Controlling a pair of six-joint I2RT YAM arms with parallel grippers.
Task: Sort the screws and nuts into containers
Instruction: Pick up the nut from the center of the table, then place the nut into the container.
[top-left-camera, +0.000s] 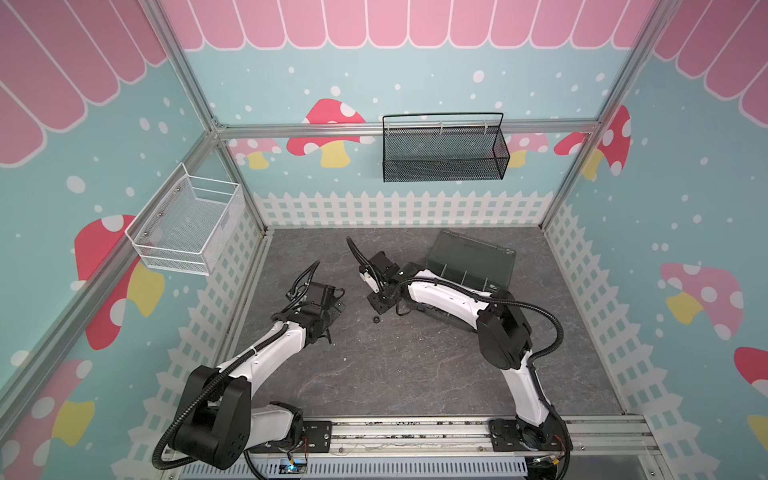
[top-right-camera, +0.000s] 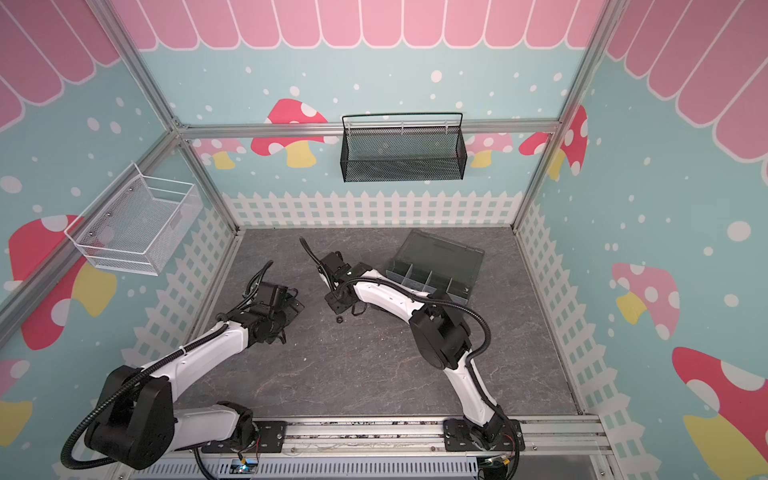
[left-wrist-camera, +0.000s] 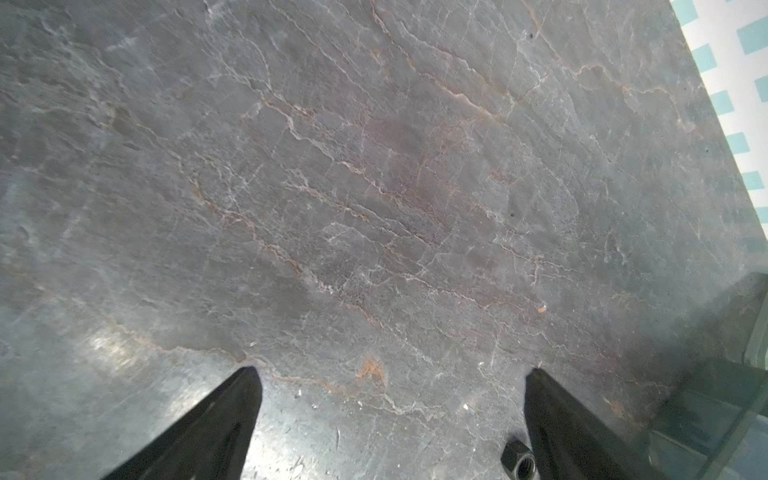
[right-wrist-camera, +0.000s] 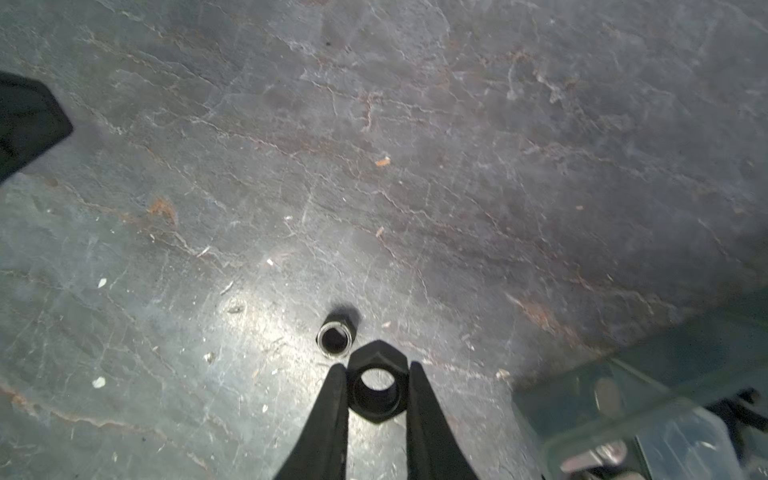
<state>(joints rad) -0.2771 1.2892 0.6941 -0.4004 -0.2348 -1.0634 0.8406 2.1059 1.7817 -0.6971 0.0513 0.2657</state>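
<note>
Black hex nut (right-wrist-camera: 376, 388) clamped in the right gripper (right-wrist-camera: 377, 365), a shiny-rimmed nut (right-wrist-camera: 333, 338) loose on the bench (right-wrist-camera: 457, 166) just beside

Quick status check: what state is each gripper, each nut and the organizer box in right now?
left gripper: open, holding nothing.
right gripper: shut on the black nut.
black nut: clamped between the right gripper's fingers.
loose nut: lying free on the table, ungripped.
organizer box: lid open.
</note>
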